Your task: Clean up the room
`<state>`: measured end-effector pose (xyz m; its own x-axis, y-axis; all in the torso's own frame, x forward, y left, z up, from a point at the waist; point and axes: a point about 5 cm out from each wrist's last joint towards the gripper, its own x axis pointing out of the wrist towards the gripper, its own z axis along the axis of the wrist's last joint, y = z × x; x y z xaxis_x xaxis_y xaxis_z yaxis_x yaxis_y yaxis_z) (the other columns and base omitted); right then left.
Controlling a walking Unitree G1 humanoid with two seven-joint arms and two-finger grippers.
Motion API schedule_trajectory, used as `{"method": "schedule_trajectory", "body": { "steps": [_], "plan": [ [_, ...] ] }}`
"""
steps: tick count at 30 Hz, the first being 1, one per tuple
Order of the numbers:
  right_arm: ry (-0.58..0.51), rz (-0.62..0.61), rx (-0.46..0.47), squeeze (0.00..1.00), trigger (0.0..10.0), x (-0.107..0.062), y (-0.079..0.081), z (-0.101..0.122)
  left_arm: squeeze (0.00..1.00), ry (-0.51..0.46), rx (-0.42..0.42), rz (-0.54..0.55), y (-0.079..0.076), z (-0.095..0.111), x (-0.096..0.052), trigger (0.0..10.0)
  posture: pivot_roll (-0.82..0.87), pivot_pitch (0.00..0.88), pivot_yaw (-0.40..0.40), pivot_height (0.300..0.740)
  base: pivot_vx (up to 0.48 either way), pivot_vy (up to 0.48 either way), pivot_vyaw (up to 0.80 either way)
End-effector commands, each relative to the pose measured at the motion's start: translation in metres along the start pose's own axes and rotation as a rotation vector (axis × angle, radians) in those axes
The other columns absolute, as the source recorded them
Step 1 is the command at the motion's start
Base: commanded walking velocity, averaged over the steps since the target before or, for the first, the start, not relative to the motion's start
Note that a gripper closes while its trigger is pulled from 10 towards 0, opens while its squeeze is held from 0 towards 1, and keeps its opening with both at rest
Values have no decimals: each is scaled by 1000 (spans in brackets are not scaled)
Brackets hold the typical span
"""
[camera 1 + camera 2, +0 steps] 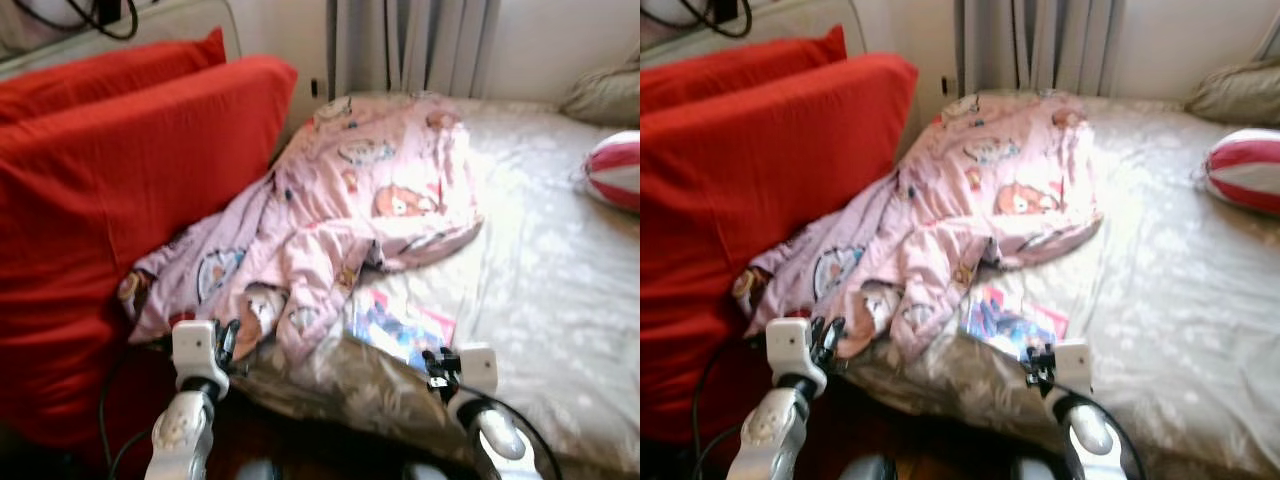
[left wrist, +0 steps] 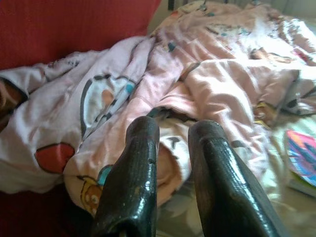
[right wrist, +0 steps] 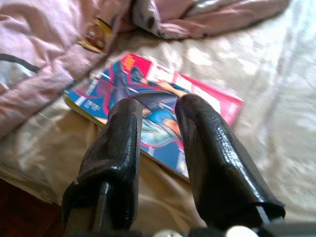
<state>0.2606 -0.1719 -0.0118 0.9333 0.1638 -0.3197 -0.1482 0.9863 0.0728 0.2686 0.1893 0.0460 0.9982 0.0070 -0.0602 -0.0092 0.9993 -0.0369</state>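
Pink cartoon-print blanket (image 1: 340, 220) lies crumpled on the cream bed (image 1: 540, 300), beside a colourful book (image 3: 163, 106), so both end effectors, left (image 2: 173, 143) and right (image 3: 158, 118), hover slightly open and empty.

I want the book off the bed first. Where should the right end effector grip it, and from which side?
Probably the near long edge of the book, from the bed's foot. It lies flat on the sheet, its far corner tucked beside the pink blanket, so the near edge is free. The right end effector is already above it, fingers slightly apart.
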Motion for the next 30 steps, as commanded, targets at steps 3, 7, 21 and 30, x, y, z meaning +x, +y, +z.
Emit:
{"method": "schedule_trajectory", "body": {
  "steps": [3,7,21,30],
  "plan": [
    [-4,33,-7,0,10000,4,8,2,0,13,9,11,5,-2,-2,10000,17,0,29,618,301,0,0],
    [-4,37,-7,0,10000,4,10,2,0,13,9,11,5,-2,-2,10000,17,0,29,618,300,0,0],
    [7,-24,-2,0,10000,13,3,12,0,17,12,2,6,-1,-8,10000,38,0,40,618,216,0,0],
    [63,-193,45,0,10000,16,-20,16,0,12,26,-12,9,5,-16,10000,73,15,55,618,0,0,0]
  ]
}}
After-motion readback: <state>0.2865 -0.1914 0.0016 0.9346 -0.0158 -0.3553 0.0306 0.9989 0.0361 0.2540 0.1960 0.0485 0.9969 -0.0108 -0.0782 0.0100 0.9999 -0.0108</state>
